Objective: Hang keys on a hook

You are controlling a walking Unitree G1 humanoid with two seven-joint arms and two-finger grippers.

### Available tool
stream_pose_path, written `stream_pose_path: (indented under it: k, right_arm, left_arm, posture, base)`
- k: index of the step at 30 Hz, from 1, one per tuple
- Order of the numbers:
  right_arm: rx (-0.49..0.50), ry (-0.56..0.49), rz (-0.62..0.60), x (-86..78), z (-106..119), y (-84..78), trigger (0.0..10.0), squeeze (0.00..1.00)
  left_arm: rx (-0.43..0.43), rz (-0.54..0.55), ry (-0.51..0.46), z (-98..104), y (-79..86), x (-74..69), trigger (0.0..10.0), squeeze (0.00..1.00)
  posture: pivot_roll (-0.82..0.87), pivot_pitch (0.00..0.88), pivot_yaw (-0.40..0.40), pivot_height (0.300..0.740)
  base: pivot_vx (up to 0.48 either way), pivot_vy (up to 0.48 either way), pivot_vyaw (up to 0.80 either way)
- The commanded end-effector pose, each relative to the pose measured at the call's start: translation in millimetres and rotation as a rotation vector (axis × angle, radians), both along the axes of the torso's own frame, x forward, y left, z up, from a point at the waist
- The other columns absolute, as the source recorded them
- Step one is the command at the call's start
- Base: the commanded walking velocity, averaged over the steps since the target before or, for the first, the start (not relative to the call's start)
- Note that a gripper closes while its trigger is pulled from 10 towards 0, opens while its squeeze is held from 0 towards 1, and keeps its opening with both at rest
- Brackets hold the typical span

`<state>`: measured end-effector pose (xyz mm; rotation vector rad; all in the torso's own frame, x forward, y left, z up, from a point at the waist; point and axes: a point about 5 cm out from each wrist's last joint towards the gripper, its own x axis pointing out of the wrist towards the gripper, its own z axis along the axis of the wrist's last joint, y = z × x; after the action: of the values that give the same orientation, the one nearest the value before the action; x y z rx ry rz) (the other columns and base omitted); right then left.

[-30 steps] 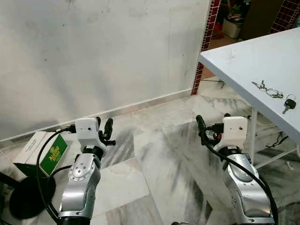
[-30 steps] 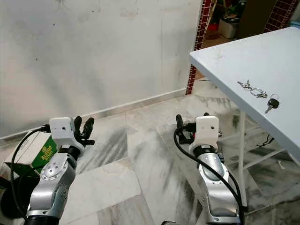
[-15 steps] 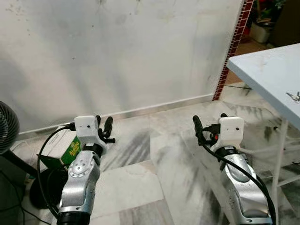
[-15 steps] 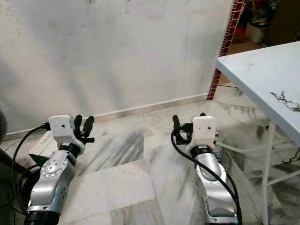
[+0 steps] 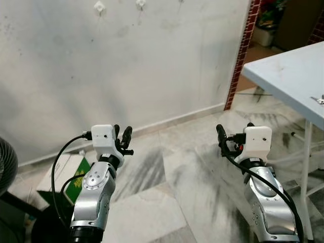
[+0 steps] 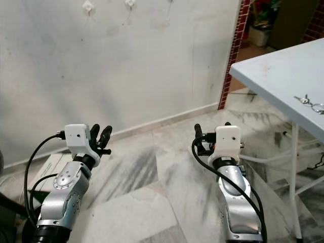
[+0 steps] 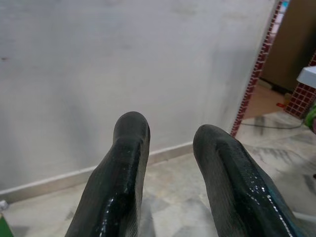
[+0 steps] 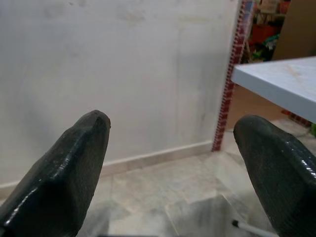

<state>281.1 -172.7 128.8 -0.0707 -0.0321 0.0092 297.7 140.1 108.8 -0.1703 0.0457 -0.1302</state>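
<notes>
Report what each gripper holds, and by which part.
Nothing: left gripper and right gripper are both open and empty; the keys lie on the table.

The wall [image 5: 126, 76] looks like rough, dull plaster with smudges. Below the wall, the floor [image 5: 167, 177] is smooth, shiny marble with grey streaks. The table [image 5: 288, 76] has a smooth matt top. The black fingers [image 7: 123, 187] look glossy, like rubber.
</notes>
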Motion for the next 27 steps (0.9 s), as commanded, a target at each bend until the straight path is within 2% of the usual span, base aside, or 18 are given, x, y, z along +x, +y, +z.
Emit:
stream_pose_path:
  k: [1,4,18,27]
  right_arm:
    - [0.014,-0.008,0.032,0.9,1.5,9.7,10.0,0.00]
    - [0.012,-0.007,0.029,0.7,1.0,8.6,10.0,0.00]
    - [0.020,0.008,0.018,3.8,0.2,5.8,10.0,0.00]
    - [0.023,0.033,0.011,0.2,-4.1,6.4,10.0,0.00]
  left_arm:
    - [0.023,0.033,0.013,-3.3,13.4,-1.3,10.0,0.00]
    - [0.021,0.032,0.013,-3.7,14.1,-1.0,10.0,0.00]
    - [0.024,0.051,0.028,-5.8,16.8,0.9,10.0,0.00]
    - [0.019,0.052,0.029,-5.6,16.6,-0.5,10.0,0.00]
  posture:
    - [-0.12,0.065,0.095,0.740]
    - [-0.12,0.065,0.096,0.740]
    - [-0.12,0.071,0.099,0.740]
    - [-0.12,0.100,0.108,0.740]
  base:
    - [0.349,0.000,0.00]
    - [0.337,0.000,0.00]
    - [0.000,0.000,0.00]
    - [0.000,0.000,-0.76]
